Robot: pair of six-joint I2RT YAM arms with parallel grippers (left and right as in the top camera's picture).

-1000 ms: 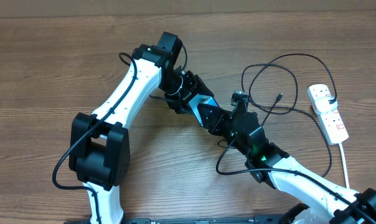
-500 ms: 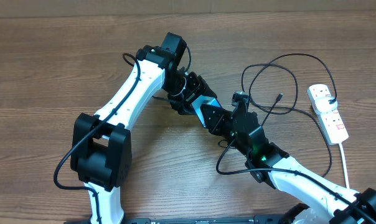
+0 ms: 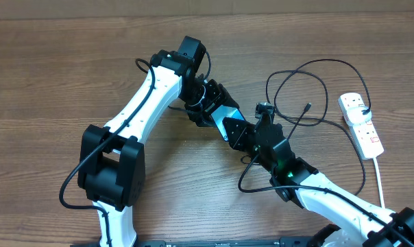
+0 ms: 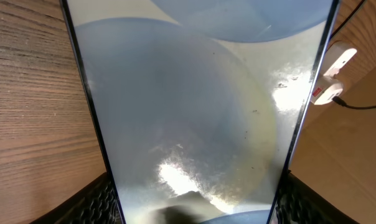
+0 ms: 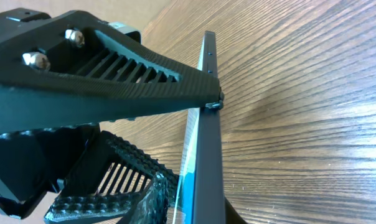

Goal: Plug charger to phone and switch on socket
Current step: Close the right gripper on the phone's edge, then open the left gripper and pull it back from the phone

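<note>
The phone [image 3: 227,114] is held above the table between both grippers. My left gripper [image 3: 214,110] is shut across its width; in the left wrist view the pale blue screen [image 4: 188,106] fills the frame between my black fingers [image 4: 94,202]. My right gripper [image 3: 242,135] is still closing on its other end; in the right wrist view the phone shows edge-on [image 5: 208,130] with my ribbed pad [image 5: 122,186] against its screen side. The charger [image 3: 310,79] lies in black loops at the right, its connector tip [image 3: 308,106] free on the table. The socket [image 3: 361,122], with a red switch [image 3: 375,143], lies at the far right.
The strip's white cord [image 3: 380,180] runs toward the front edge. The strip also shows in the left wrist view [image 4: 332,74] with a black cable beside it. The left arm's ribbed finger [image 5: 132,74] crosses the top of the right wrist view. Bare wood table [image 3: 56,82] all around.
The left arm shifted slightly up and right with the phone between one second and half a second ago. Since then nothing has visibly moved.
</note>
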